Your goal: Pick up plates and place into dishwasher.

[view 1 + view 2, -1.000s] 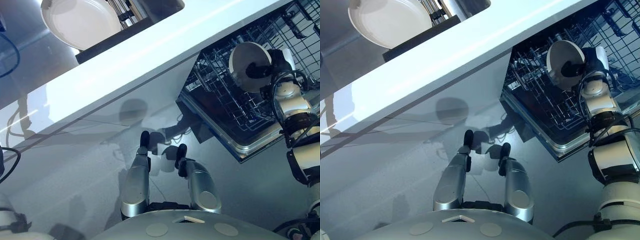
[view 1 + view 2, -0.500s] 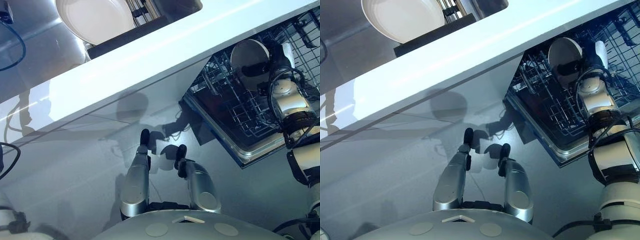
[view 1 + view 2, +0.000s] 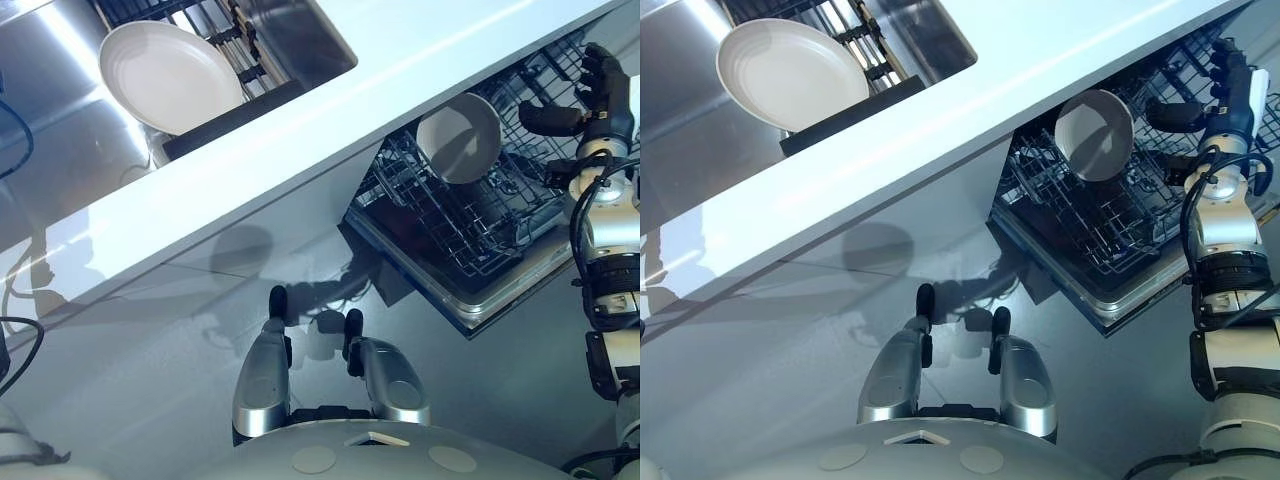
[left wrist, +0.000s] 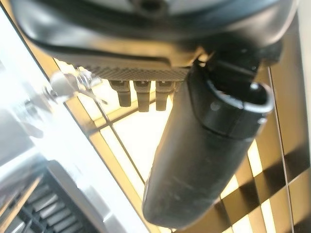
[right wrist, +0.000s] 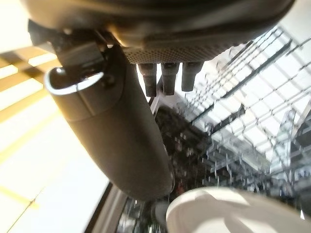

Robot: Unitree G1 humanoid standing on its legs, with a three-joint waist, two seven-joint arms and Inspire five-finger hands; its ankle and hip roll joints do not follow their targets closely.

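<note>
- My right hand hangs over the far side of the dishwasher rack with its fingers spread and its thumb out. It grips nothing.
- The small plate stands on edge among the rack's wires, just under the lip of the counter and clear of my hand.
- The large plate leans in a dark holder by the sink, well apart from either hand. I judge that it goes next.
- My left hand looks relaxed and empty, with yellow panels beyond it.
- Risk: I cannot tell whether the small plate sits between the prongs or merely leans on them. If it only leans, a nudge to the rack could tip it.
- Risk: my fingers are near the wires, so a careless pull-back could snag them and shake the rack.
- Risk: the large plate is across the counter, so a reach from here may be long and the grip on its rim poor.
- The head views show the gap between hand and small plate. The right wrist view brings that plate's pale rim and the wires close, past my thumb.
</note>
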